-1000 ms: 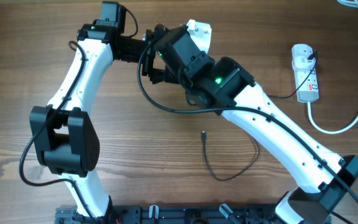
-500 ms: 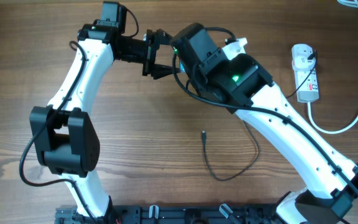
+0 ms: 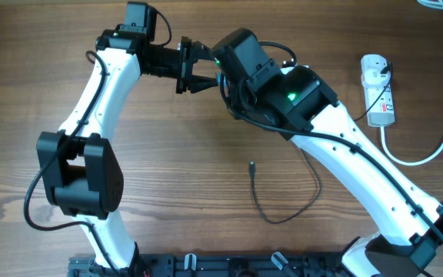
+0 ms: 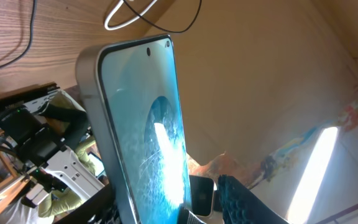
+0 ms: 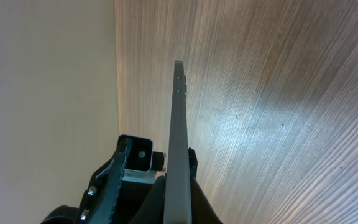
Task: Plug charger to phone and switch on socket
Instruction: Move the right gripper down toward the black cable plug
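The left gripper [image 3: 203, 71] has its jaws half open. The phone [image 4: 143, 124] stands upright between them, screen toward its camera; contact cannot be told. The right gripper [image 5: 174, 198] is clamped on the phone's lower end, seen edge-on. The charger's loose end lies on the table [image 3: 168, 177], well apart. The socket [image 3: 378, 91] is at far right.

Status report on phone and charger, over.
Right gripper shut on phone, held in the air. Left gripper open beside it. Charger cable lies on table, plugged into socket. Nothing blocks it.
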